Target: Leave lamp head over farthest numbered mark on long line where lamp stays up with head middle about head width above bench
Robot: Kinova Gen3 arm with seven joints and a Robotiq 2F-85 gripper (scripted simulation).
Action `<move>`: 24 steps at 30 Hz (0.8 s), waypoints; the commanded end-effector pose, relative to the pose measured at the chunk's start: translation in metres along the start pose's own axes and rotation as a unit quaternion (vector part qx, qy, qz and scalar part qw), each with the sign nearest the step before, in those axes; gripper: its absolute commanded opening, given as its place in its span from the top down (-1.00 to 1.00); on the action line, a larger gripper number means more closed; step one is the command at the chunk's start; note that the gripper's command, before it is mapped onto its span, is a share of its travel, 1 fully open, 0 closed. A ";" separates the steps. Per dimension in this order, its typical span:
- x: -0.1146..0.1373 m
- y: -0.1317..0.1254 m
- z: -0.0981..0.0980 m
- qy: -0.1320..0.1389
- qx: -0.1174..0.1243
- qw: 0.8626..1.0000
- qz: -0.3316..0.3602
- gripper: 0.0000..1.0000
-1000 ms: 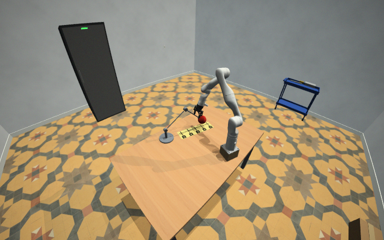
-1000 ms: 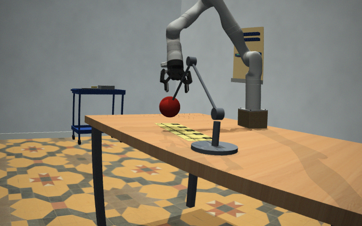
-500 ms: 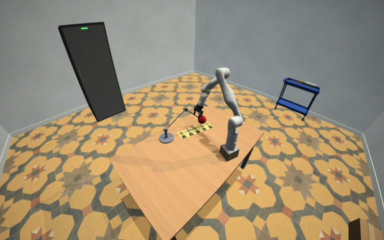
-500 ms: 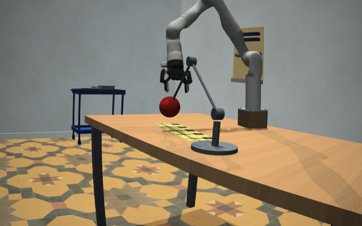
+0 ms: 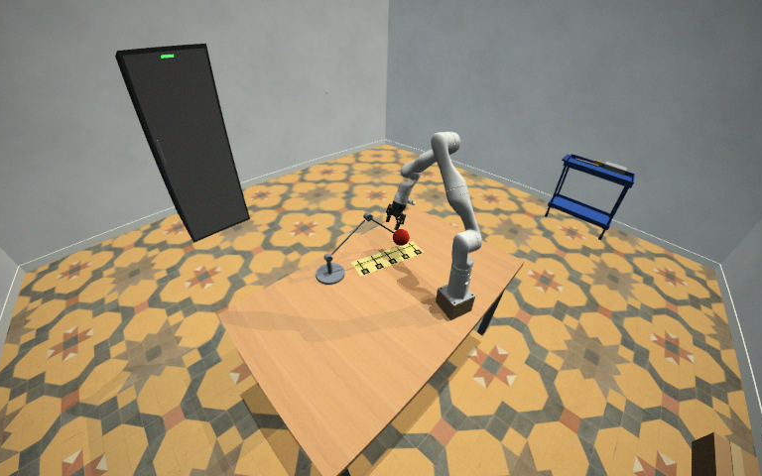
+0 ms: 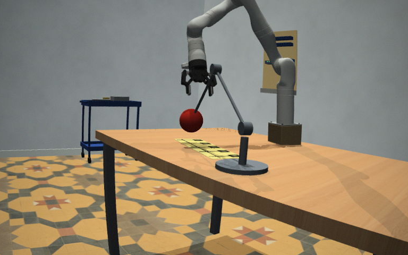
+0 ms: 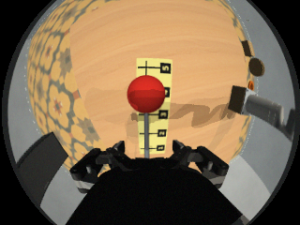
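Observation:
The lamp's red ball head [image 5: 400,237] [image 6: 190,120] [image 7: 146,94] hangs above the yellow strip of numbered marks [image 5: 388,259] [image 6: 207,147] [image 7: 153,107], toward its far end, clear of the bench. Thin grey rods run from the head up to an elbow joint [image 5: 366,216] [image 6: 215,68], down to a lower joint [image 6: 245,127], and onto the round grey base [image 5: 329,274] [image 6: 241,166]. My gripper [image 5: 396,218] [image 6: 198,88] [image 7: 148,145] is open, above the head, its fingers on either side of the upper rod without touching it.
My arm's base block [image 5: 454,301] [image 6: 284,133] stands on the bench to the right of the strip. A blue cart [image 5: 589,193] [image 6: 109,125] stands beyond the bench. A dark door [image 5: 183,139] leans at the left wall.

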State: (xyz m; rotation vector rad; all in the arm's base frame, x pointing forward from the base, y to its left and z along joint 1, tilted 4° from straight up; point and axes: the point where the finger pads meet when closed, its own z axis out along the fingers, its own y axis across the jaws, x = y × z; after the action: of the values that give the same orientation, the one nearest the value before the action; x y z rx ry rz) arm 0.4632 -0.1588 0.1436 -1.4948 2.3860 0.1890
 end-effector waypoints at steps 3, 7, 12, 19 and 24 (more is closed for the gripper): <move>0.003 -0.004 -0.031 0.004 0.008 1.000 0.003 -1.00; 0.002 -0.003 -0.038 0.003 0.007 1.000 0.002 -1.00; 0.002 -0.002 -0.056 0.002 0.005 1.000 0.001 -1.00; 0.000 -0.001 -0.082 0.000 0.003 1.000 0.000 -1.00; 0.000 -0.001 -0.084 0.000 0.002 1.000 -0.001 -1.00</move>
State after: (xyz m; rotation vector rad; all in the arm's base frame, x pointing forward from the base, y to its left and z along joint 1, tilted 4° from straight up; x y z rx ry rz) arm 0.4484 -0.1778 0.2190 -1.5031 2.3738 0.1942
